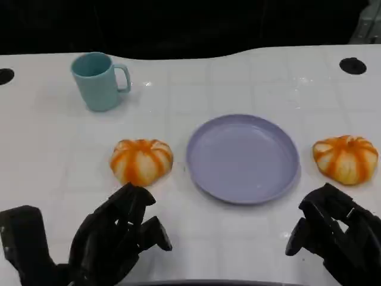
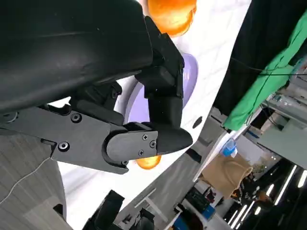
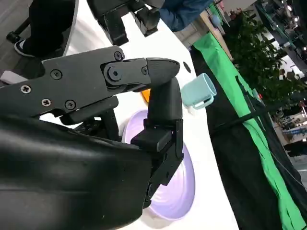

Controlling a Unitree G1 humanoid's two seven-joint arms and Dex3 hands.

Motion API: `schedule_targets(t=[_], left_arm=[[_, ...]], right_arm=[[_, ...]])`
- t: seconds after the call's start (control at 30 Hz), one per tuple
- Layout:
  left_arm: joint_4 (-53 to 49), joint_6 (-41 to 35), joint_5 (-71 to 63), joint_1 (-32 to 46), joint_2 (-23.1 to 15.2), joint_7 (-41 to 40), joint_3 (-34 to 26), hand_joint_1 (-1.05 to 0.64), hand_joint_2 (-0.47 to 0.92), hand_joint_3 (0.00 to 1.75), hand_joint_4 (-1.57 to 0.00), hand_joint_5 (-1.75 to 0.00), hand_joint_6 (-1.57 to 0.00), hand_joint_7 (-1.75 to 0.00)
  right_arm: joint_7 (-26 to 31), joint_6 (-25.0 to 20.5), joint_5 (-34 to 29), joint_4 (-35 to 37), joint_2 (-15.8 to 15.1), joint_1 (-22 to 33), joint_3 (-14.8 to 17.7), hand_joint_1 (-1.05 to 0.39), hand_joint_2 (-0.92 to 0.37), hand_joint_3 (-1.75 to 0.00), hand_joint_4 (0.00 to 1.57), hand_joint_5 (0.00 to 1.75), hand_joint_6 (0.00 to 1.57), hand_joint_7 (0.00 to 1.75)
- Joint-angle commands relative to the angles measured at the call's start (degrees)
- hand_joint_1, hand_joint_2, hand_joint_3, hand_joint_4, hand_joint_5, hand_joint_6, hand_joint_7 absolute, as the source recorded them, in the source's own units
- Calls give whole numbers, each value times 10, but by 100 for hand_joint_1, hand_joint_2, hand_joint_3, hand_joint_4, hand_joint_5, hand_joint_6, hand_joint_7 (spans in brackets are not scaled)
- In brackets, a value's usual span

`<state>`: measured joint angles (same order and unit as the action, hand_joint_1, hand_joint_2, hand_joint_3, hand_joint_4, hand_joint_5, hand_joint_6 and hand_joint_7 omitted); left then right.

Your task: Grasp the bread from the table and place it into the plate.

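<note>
Two orange-and-white striped breads lie on the white table. One bread [image 1: 141, 161] is just left of the purple plate [image 1: 243, 158]; the other bread [image 1: 346, 158] is just right of it. The plate holds nothing. My left hand [image 1: 119, 235] hovers near the front edge, right behind the left bread, fingers nearly closed and holding nothing. My right hand [image 1: 336, 232] hovers near the front edge below the right bread, also holding nothing. In the left wrist view the near bread [image 2: 171, 14] and plate [image 2: 189, 72] show past my fingers [image 2: 158, 105]. The right wrist view shows the plate [image 3: 177, 187].
A teal mug [image 1: 98, 80] stands at the back left, well away from the plate; it also appears in the right wrist view as the mug [image 3: 197, 91]. A black round hole [image 1: 353, 65] marks the table's far right. The table's front edge lies right under both hands.
</note>
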<state>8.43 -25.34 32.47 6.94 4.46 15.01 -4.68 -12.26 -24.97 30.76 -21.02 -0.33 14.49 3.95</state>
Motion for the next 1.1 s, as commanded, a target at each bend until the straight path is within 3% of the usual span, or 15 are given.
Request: schedule_targets(t=[0.03, 0.43, 0.47, 0.5, 0.57, 0.93, 0.97, 1.0, 1.07, 1.1], left_arm=[[0, 5, 0, -3, -6, 5, -2, -58, 92, 44, -87, -175, -65, -175], [-2, 20, -5, -2, -8, 13, 1, -58, 92, 44, -86, -175, -63, -175], [-5, 69, -37, -6, -20, 31, 12, -58, 92, 41, -80, -170, -59, -164], [-7, 108, -62, -10, -28, 45, 20, -58, 92, 34, -68, -159, -55, -134], [-15, 156, -90, -13, -36, 61, 30, -58, 92, 28, -58, -150, -53, -107], [-32, 185, -95, -14, -36, 68, 34, -58, 92, 26, -56, -147, -54, -97], [-33, 243, -163, -33, -71, 65, 43, -58, 91, 24, -48, -139, -48, -89], [-30, 290, -229, -51, -104, 57, 52, -57, 91, 14, -34, -119, -41, -64], [-31, 354, -321, -75, -143, 40, 61, -54, 91, 3, -23, -90, -40, -27], [-33, 371, -358, -82, -156, 26, 64, -53, 90, 2, -19, -85, -39, -20]], right_arm=[[5, -7, 8, -1, -4, -2, 9, -51, -92, -18, 67, 175, 60, 153], [3, -2, 0, -1, -5, -3, 6, -52, -92, -20, 66, 175, 59, 154], [5, -3, 3, -1, -2, -4, 6, -52, -92, -20, 67, 175, 59, 154], [6, -4, 4, -1, 1, -5, 6, -51, -92, -20, 67, 175, 59, 154], [8, -5, 6, -1, 3, -6, 6, -51, -92, -20, 68, 175, 59, 155], [8, -6, 6, -1, 4, -6, 6, -51, -92, -20, 68, 175, 59, 155], [14, -8, 2, -2, 6, -8, 4, -51, -92, -20, 68, 175, 59, 155], [17, -8, -1, -2, 7, -10, 2, -50, -92, -21, 67, 175, 58, 155], [22, -9, -6, -2, 8, -13, -2, -51, -92, -22, 66, 175, 57, 156], [23, -9, -5, -2, 8, -14, -2, -51, -92, -22, 66, 175, 56, 157]])
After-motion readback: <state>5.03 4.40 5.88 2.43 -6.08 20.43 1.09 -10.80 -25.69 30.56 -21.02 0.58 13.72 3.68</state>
